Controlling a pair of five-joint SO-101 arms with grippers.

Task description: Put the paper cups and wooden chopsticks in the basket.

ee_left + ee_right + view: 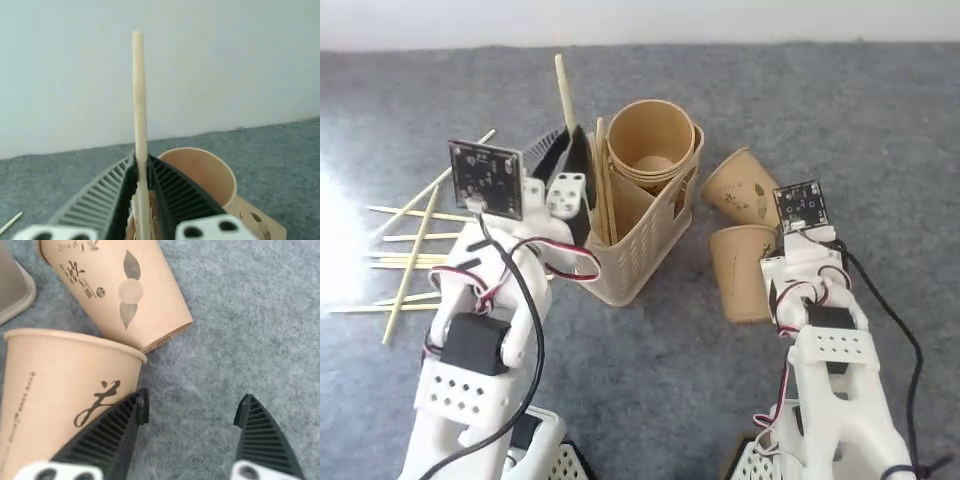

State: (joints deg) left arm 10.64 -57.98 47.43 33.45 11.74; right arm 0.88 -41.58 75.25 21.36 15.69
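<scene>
While the left gripper (141, 167) pinches one chopstick (139, 100) upright by the basket (642, 252), we see stacked cups (651, 140) and further sticks (603, 190) inside it. Our right gripper (192, 407) stands spread, one finger (120, 425) perhaps touching a lying cup (65, 400); a second cup (120, 290) rests against that one. On the carpet (880, 120), loose chopsticks (410, 250) lie just left of the basket.

You have bright, even light over the table (840, 120), with a washed-out glare patch at its left edge in the high view. Shadows are soft and faint under the basket (638, 262) and the lying paper cups (120, 295). The wall (225, 65) behind the wooden chopstick (138, 100) is pale and evenly lit.
</scene>
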